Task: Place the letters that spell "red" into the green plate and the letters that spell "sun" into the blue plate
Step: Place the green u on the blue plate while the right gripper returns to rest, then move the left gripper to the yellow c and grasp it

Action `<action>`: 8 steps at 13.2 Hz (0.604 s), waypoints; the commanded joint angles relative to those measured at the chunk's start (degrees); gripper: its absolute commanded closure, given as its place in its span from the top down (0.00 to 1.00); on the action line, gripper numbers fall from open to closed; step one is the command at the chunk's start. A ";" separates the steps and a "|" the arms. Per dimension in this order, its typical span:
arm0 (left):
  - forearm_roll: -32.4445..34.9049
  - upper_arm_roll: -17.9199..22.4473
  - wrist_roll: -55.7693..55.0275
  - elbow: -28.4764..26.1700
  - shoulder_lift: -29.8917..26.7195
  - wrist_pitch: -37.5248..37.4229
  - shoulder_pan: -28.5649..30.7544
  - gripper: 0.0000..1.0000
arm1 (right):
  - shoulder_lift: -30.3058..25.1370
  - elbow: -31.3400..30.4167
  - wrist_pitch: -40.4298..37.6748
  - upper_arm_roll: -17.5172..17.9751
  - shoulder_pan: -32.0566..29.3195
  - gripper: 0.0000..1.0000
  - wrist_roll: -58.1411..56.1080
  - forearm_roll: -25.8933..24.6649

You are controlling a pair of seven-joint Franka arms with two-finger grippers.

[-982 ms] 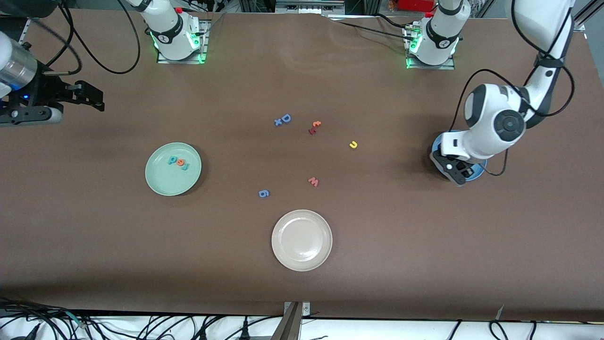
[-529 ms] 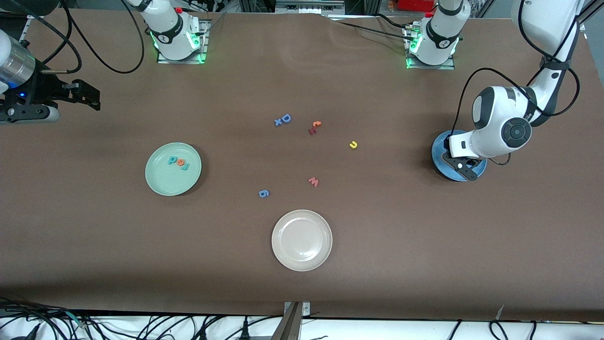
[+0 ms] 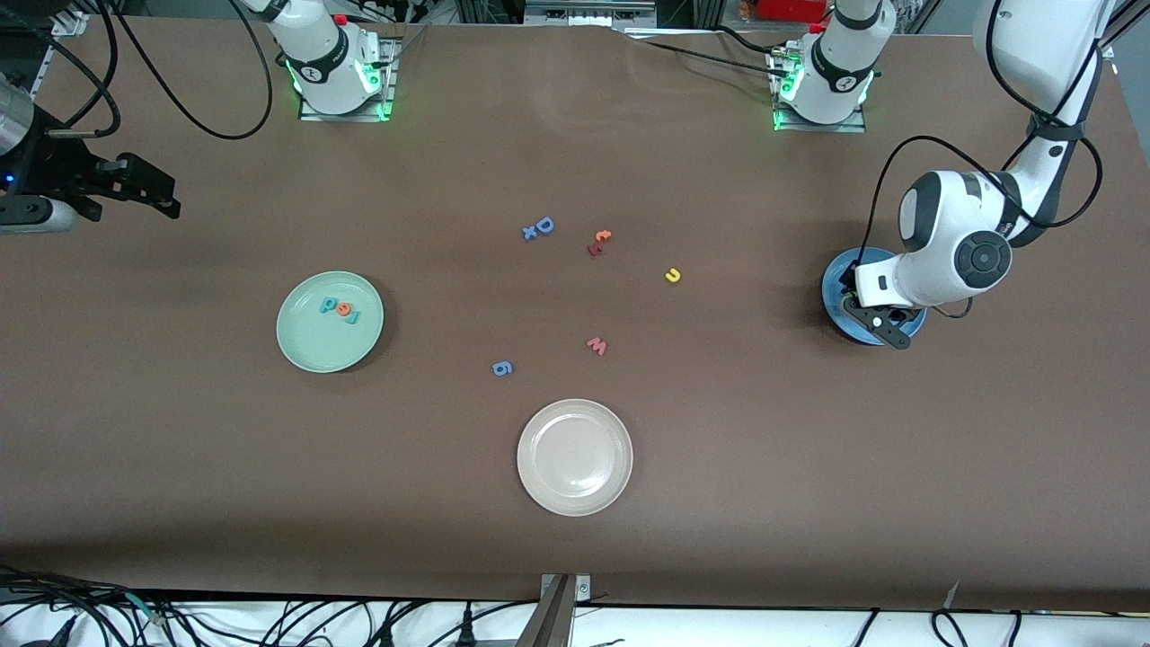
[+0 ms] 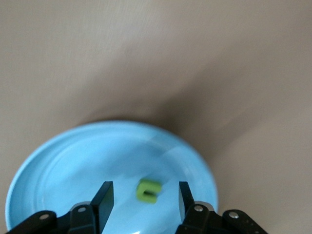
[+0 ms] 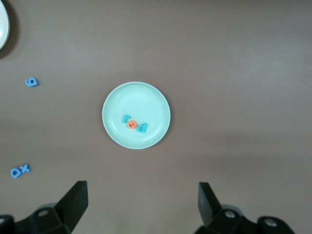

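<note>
Blue was the plate (image 4: pixel 58 161) right under the left gripper (image 4: pixel 141 197), at the left arm's end of the table. The gripper hung low over it with its two black fingers (image 4: pixel 103 194) apart. Between the fingers, on the plate, lay a small green arch-shaped letter (image 4: pixel 147 190). It touched neither finger. In the front view the same blue plate (image 3: pixel 835 288) was mostly hidden by the white arm, and the left gripper (image 3: pixel 876 322) pointed down at it.

Out on the brown table (image 3: pixel 809 467), well apart from the left gripper and toward the middle, sat a yellow arch-shaped letter (image 3: pixel 673 276). I could not find the yellow "s" in any view.

The right gripper (image 3: pixel 148 190) waited up in the air over the right arm's end of the table, with its fingers (image 5: pixel 73 202) wide apart and nothing in them. Below it, its wrist view showed the green plate (image 5: pixel 117 100). In that plate lay a teal "r" (image 5: pixel 126 119), an orange "e" (image 5: pixel 132 125) and a teal "d" (image 5: pixel 142 128), side by side in a row and touching.

Other letters lay loose on the table between the two grippers: a blue "D" (image 3: pixel 544 225) with a small blue "x" (image 3: pixel 529 234), a red and orange pair (image 3: pixel 598 243), a red "w" (image 3: pixel 597 346) and a blue "g" (image 3: pixel 503 367). A beige-white plate (image 3: pixel 539 431) sat nearest the front camera.
</note>
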 commanded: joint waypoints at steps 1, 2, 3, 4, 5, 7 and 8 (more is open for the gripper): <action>-5.86 -1.94 -8.22 0.15 -2.27 -2.37 -5.09 0.61 | -0.71 -1.00 2.20 0.21 -0.53 1.00 0.59 1.08; -6.50 -2.73 -12.26 0.16 -2.54 -2.46 -7.20 0.61 | 0.07 -0.83 1.94 0.12 -0.45 1.00 0.77 0.99; -6.59 -3.60 -16.65 0.16 -2.80 -2.46 -9.05 0.62 | 0.78 -0.48 1.68 -0.22 -0.45 1.00 0.68 0.99; -6.68 -5.09 -22.18 0.16 -2.89 -2.37 -10.89 0.62 | 1.13 -0.39 1.76 -0.14 -0.36 1.00 0.68 0.47; -6.68 -7.20 -28.41 0.24 -2.72 -2.29 -12.56 0.62 | 1.66 -0.39 1.68 -0.14 -0.36 1.00 0.77 0.73; -6.07 -11.42 -37.14 0.86 -2.45 -2.02 -14.77 0.63 | 1.66 -0.47 1.41 -0.14 -0.36 1.00 0.68 0.73; -5.72 -13.00 -37.52 0.95 -2.10 -1.50 -15.47 0.63 | 1.66 -0.56 1.15 -0.23 -0.36 1.00 0.68 0.73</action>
